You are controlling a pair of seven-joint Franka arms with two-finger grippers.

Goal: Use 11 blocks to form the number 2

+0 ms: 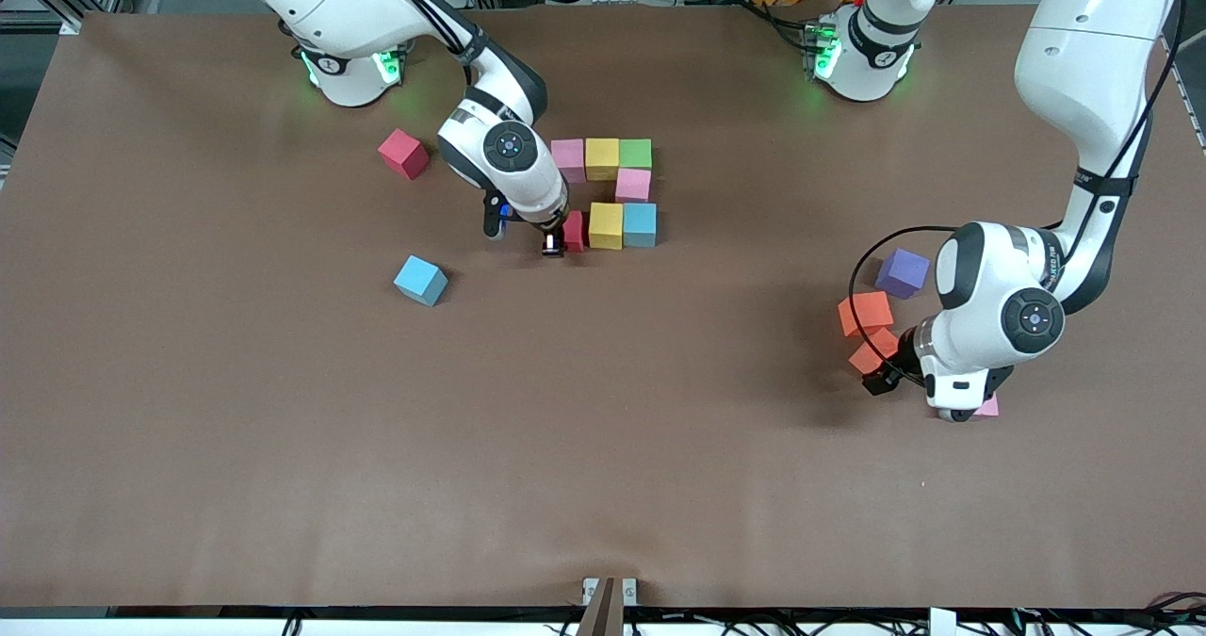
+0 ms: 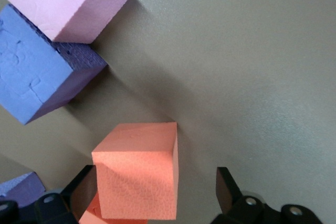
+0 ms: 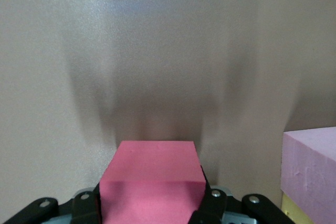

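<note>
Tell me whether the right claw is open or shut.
Shut on a red block: the right claw has its fingers pressed against both sides of it, beside the yellow block in the unfinished digit.

Six blocks [image 1: 611, 191] sit partly forming the number 2 [image 1: 622, 225]; a red block [image 1: 573, 231] adjoins its third row; others lie scattered.

There are three pink blocks [image 1: 568, 159], two red blocks [image 1: 403, 154], two yellow blocks [image 1: 602, 157], two light blue blocks [image 1: 420, 280], two orange blocks [image 1: 865, 313], one green block [image 1: 636, 154] and two purple blocks [image 1: 903, 272]. That makes fourteen.
</note>
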